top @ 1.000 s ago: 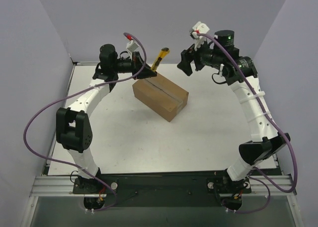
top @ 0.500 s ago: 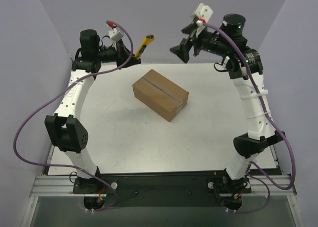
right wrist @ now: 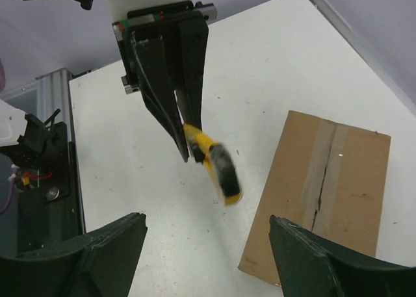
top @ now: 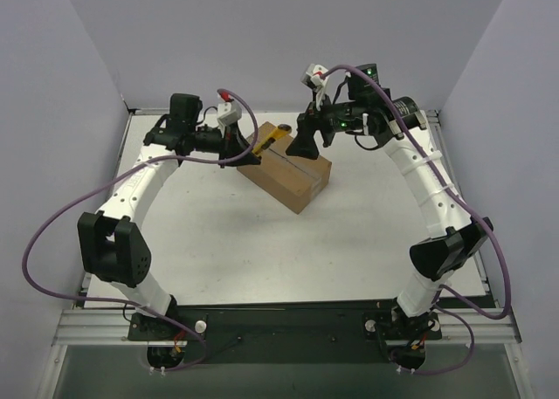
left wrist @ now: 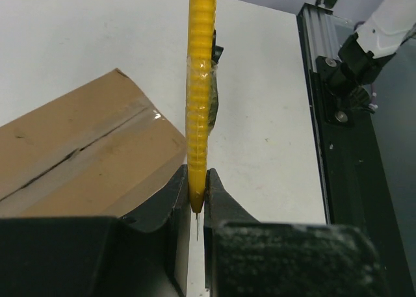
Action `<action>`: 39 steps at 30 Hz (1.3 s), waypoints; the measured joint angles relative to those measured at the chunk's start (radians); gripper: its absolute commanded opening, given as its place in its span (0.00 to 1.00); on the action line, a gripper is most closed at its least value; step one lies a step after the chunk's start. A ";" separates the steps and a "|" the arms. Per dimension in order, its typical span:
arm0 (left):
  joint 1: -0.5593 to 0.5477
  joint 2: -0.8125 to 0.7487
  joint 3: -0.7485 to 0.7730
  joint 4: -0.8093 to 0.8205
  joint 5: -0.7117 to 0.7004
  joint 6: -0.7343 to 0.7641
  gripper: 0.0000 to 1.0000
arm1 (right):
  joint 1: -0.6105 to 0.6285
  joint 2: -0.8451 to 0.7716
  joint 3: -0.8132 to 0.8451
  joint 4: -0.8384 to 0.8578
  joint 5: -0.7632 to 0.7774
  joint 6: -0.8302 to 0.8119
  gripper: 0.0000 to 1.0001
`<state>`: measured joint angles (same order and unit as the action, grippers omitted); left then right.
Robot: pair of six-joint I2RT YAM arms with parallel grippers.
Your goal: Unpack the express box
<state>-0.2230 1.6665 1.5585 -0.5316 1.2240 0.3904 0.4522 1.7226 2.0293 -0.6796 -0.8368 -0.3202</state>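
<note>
Express box (top: 288,176) on table (top: 262,251) — knife (top: 269,141) beside

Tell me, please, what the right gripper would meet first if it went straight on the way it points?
Probably the yellow knife in the left gripper, straight ahead of the right gripper; the box lies aside. Depth is unclear.

No text, label, brand, number or sign can be read in any of the views, neither on the plain brown express box (top: 295,181) nor on the yellow utility knife (left wrist: 201,82).
</note>
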 measured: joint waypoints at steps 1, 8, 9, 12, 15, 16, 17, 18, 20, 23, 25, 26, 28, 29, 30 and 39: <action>-0.016 -0.011 -0.021 -0.014 0.001 0.022 0.00 | 0.003 0.000 -0.007 0.000 -0.006 0.004 0.77; -0.098 -0.049 -0.121 -0.033 0.016 0.083 0.00 | 0.033 0.000 -0.044 -0.003 -0.072 0.014 0.73; -0.100 -0.052 -0.134 -0.019 0.018 0.074 0.00 | 0.034 0.000 -0.053 -0.005 -0.083 0.016 0.72; -0.100 -0.066 -0.175 0.035 0.026 0.031 0.00 | 0.040 0.000 -0.087 -0.016 -0.113 0.018 0.68; -0.100 -0.074 -0.205 0.117 0.036 -0.037 0.00 | 0.040 -0.001 -0.126 -0.023 -0.132 0.020 0.62; -0.100 -0.078 -0.220 0.159 0.040 -0.079 0.00 | 0.042 -0.001 -0.137 -0.025 -0.138 0.021 0.61; -0.101 -0.084 -0.246 0.224 0.047 -0.130 0.00 | 0.045 -0.001 -0.146 -0.030 -0.142 0.022 0.61; -0.103 -0.090 -0.276 0.305 0.053 -0.192 0.00 | 0.047 -0.001 -0.151 -0.034 -0.142 0.023 0.60; -0.109 -0.098 -0.354 0.525 0.065 -0.380 0.00 | 0.047 -0.001 -0.153 -0.035 -0.149 0.029 0.59; -0.124 -0.097 -0.483 0.910 0.073 -0.702 0.00 | 0.049 -0.005 -0.153 -0.022 -0.150 0.047 0.58; -0.134 -0.089 -0.541 1.127 0.074 -0.877 0.00 | 0.050 -0.011 -0.153 -0.010 -0.149 0.060 0.57; -0.139 -0.087 -0.554 1.186 0.074 -0.927 0.00 | 0.051 -0.014 -0.154 -0.002 -0.149 0.067 0.56; -0.150 -0.086 -0.567 1.304 0.076 -1.024 0.00 | 0.053 -0.023 -0.154 0.012 -0.149 0.078 0.55; -0.152 -0.086 -0.567 1.340 0.076 -1.049 0.00 | 0.053 -0.026 -0.154 0.016 -0.149 0.082 0.54; -0.155 -0.086 -0.567 1.379 0.076 -1.075 0.00 | 0.053 -0.030 -0.154 0.020 -0.149 0.085 0.53; -0.158 -0.086 -0.567 1.485 0.090 -1.167 0.00 | 0.068 -0.043 -0.180 0.032 -0.149 0.091 0.47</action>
<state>-0.3809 1.5803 0.9913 0.9531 1.3140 -0.7761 0.5198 1.6798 1.8488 -0.6472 -0.9859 -0.2291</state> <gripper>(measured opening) 0.159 0.477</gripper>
